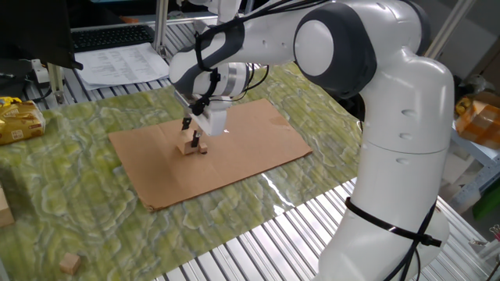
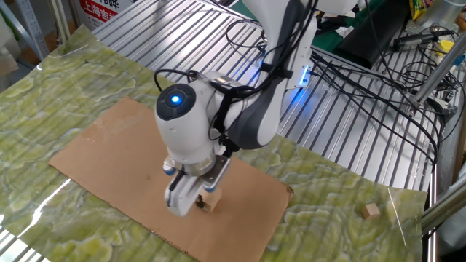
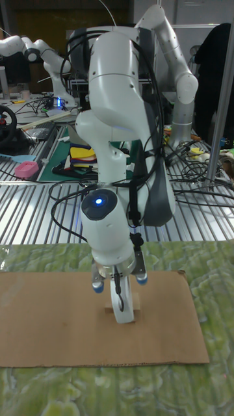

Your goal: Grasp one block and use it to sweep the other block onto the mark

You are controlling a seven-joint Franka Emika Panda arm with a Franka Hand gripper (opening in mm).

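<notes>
1. Overall, the Franka arm point(image 1: 367, 94) bends low over the middle of the cardboard, so the grasping step looks done and the sweep looks under way.
2. Its gripper point(image 1: 192, 134) points down with its fingers closed against the sides of the largest cube point(image 1: 187, 146), which sits at cardboard level.
3. In one fixed view, the tiny cube point(image 1: 202, 150) seems to lie right against the held cube, at its 4 o'clock. It is too small to be sure of contact, and the wrist hides it in the other two views.
4. One fixed view shows the dark mark, at the tiny cube's lower edge. I judge that the tiny cube has yet to be confirmed on it, so the push may be unfinished.
5. Behind the arm, the room is a cluttered lab: thick cables point(image 2: 364, 80) at 2 o'clock of the arm, and a keyboard point(image 1: 109, 35) and papers point(image 1: 117, 62) at 11 o'clock of the cardboard.
6. A ribbed metal table point(image 1: 258, 250) carries a green patterned mat point(image 1: 70, 179).
7. On the mat lies the brown cardboard point(image 1: 250, 144), flat and bare apart from the blocks and the mark.
8. A mid-sized cube point(image 1: 71, 261) sits on the mat at 7 o'clock, well away from the cardboard.
</notes>
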